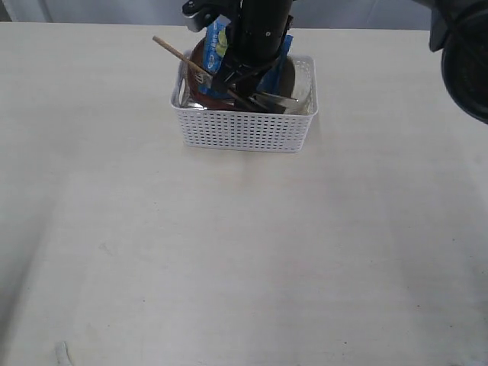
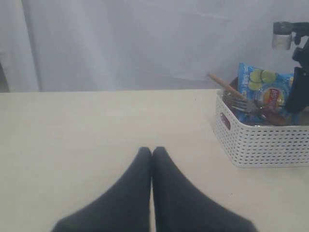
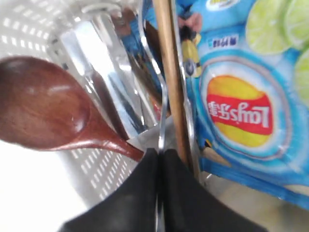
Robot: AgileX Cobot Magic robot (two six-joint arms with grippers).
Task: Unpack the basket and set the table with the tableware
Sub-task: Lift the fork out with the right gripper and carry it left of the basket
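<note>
At left, over the bare cream surface [image 2: 72, 130], the left tool [image 2: 152, 151] hangs with its dark fingers pressed together, holding nothing. Right of it, toward the far middle of the surface, the white perforated basket [image 1: 244, 131] stands upright with its load inside. A wooden chopstick [image 1: 177, 52] slants up and out over the basket's left rim. Just beside it a fork [image 2: 241, 104] lies with its tines toward that rim. Inside, from the right wrist camera: a reddish-brown spoon [image 3: 43, 106] lies against the perforated wall, next to flat shiny strips [image 3: 108, 65], then the chopstick, then a blue chip bag [image 3: 241, 101] standing on edge. The right arm [image 1: 263, 27] reaches down into the basket from above. The right tool [image 3: 158, 153] is closed on a thin steel handle [image 3: 162, 111] that runs into the seam between its fingers. Whether it belongs to a fork or a knife cannot be told. The chopstick passes just beside one finger. At far right of the exterior camera's picture, a dark object [image 1: 465, 61], blurred, fills the upper corner.
</note>
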